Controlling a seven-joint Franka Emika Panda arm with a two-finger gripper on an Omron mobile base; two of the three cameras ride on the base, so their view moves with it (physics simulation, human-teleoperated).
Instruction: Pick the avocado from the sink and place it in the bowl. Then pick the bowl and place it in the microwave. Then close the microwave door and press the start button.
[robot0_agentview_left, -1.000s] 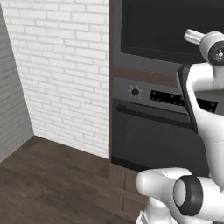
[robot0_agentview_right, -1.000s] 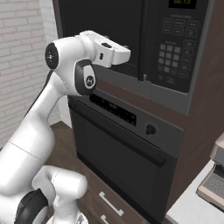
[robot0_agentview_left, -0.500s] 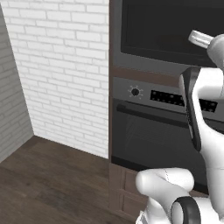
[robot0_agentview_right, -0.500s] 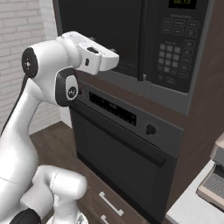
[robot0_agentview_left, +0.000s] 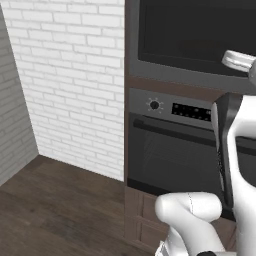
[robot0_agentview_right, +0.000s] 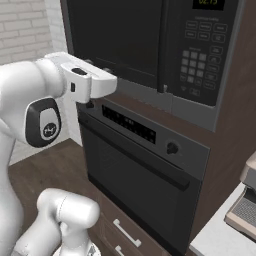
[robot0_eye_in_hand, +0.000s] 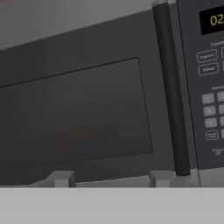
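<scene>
The microwave is built in above the oven, and the microwave door is shut flat against its frame. A vertical handle and a lit keypad sit to the right of the dark window. My gripper faces the door's lower edge a short way off, open, with nothing between its fingertips. The white hand hovers in front of the door's lower left corner, and it also shows at the right edge of the left base view. The avocado, bowl and sink are out of view.
An oven with a round knob and a handle bar sits under the microwave. A white brick wall and dark wood floor lie to the left. A countertop appliance stands at the far right.
The hand has drawn back from the microwave door, left and down in the right base view. Its fingers have come closer together.
</scene>
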